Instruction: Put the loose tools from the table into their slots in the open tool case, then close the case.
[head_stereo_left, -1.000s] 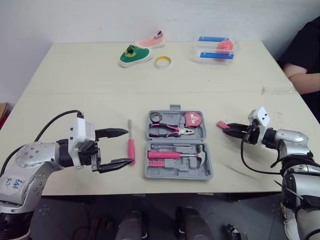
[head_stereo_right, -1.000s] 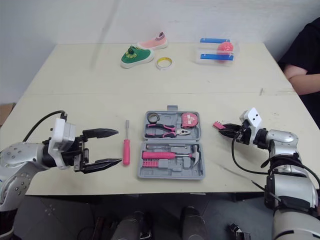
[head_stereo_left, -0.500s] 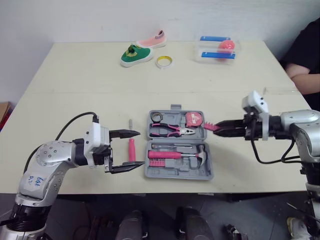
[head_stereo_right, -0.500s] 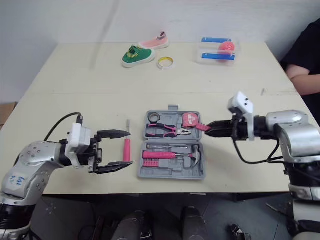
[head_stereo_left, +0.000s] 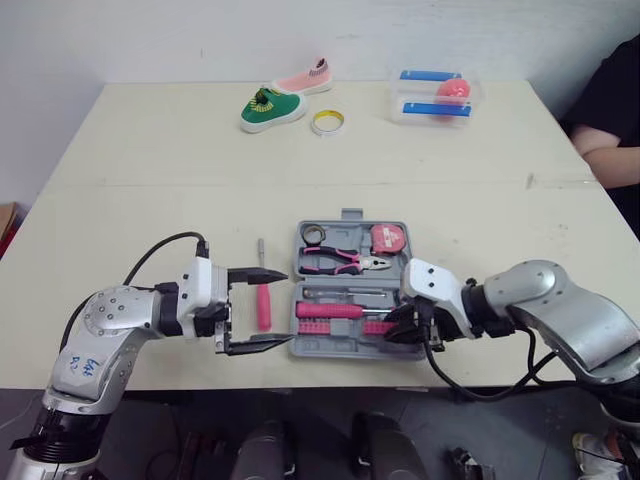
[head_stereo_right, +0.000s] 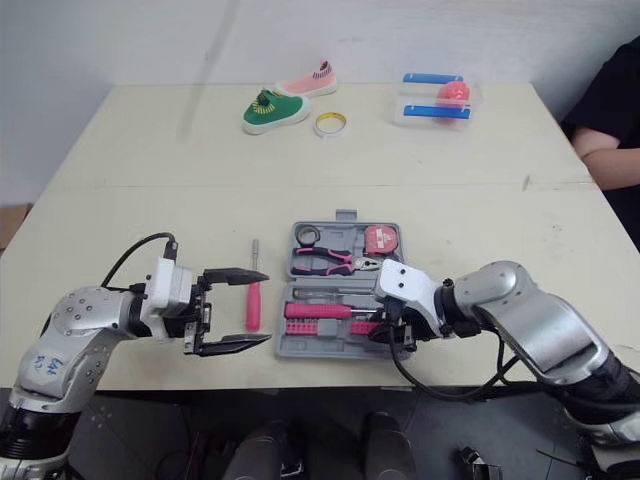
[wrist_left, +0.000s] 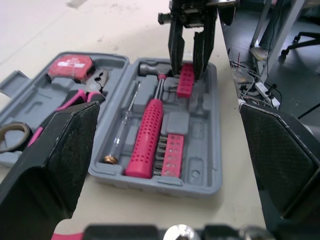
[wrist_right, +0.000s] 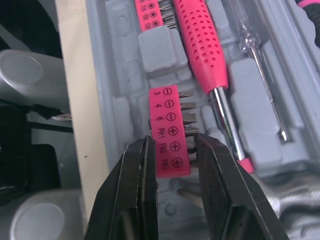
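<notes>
Right hand (wrist_right: 172, 144) swung in from 3 o'clock, pinching pink plastic bit strip (wrist_right: 170, 107) over grey plastic tool case (head_stereo_left: 335, 346); square to slot, press flat.

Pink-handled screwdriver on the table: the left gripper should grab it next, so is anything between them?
Nothing visible. The open left gripper has one black finger over the pink-handled screwdriver and one just past its handle end, seen from the head. The grey plastic tool case lies beside it, not between.
</notes>
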